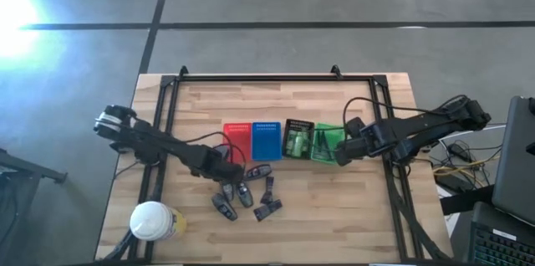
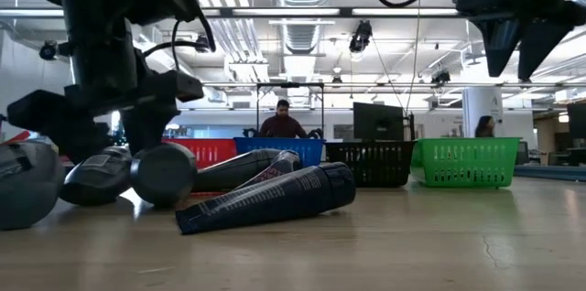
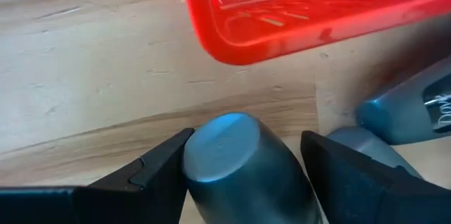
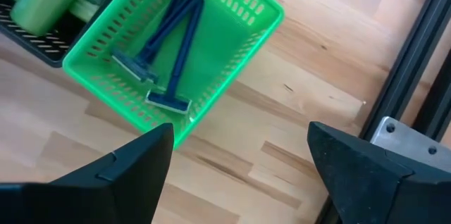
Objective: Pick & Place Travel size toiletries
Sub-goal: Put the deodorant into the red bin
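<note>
Partly sorted, we'd say — razors (image 4: 158, 41) lie in the green tray (image 1: 326, 144), green bottles (image 1: 296, 143) in the black one. Grey tubes (image 1: 244, 195) remain loose at 6 o'clock of the red tray (image 1: 236, 139). Left gripper (image 3: 243, 164) straddles one tube; right gripper (image 4: 239, 157) hangs wide, empty.

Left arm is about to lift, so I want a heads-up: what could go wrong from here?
The left gripper straddles a grey tube near its rounded end; so short a hold might let it pivot or slip.

More tubes lie right against it, so closing or lifting could knock them.

The red tray is close ahead; a low carry might catch its rim.

The right gripper hangs open over the green tray, clear of this.
</note>
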Tool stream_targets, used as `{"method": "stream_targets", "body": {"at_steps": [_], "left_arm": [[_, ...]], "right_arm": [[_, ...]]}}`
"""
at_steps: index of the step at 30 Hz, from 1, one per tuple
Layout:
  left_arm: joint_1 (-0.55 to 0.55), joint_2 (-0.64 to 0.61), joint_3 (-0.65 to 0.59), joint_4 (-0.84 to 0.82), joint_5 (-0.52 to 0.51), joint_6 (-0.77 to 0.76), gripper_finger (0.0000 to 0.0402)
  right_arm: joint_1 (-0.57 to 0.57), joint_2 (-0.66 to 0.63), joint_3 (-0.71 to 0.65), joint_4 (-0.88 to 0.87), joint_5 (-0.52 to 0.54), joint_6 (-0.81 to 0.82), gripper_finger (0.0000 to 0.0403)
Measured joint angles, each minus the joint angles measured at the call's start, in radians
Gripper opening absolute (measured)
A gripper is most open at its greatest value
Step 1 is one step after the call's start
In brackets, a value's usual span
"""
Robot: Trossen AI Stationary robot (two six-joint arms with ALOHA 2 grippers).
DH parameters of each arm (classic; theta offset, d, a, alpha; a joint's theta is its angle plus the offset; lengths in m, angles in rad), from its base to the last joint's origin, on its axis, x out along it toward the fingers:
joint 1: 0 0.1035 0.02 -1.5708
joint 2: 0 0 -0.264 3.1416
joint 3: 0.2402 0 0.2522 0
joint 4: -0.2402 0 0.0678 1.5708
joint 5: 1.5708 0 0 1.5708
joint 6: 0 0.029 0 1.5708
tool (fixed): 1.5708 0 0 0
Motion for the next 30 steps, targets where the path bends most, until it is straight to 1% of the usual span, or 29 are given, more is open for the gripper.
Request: {"method": "stream_targets", "body": {"at_steps": [6, 12, 17, 24, 30], "left_arm": [[-0.001, 0.007, 0.018, -0.018, 0.005, 0.031, 0.0260], [-0.002, -0.026, 0.022, -0.023, 0.021, 0.032, 0.0206], [-0.001, -0.049, 0.019, -0.038, 0.016, 0.044, 0.0187], [0.007, -0.064, 0.018, -0.058, -0.016, 0.080, 0.0185], [0.006, -0.065, 0.018, -0.112, -0.024, 0.096, 0.0216]], "right_arm": [[0.000, -0.037, -0.032, 0.003, 0.002, 0.020, 0.0311], [0.000, -0.034, -0.035, 0.029, 0.026, 0.015, 0.0299], [-0.001, -0.034, -0.035, 0.055, 0.035, 0.010, 0.0291], [-0.001, -0.034, -0.037, 0.056, 0.041, 0.014, 0.0285], [-0.001, -0.034, -0.037, 0.061, 0.043, 0.031, 0.0296]]}}
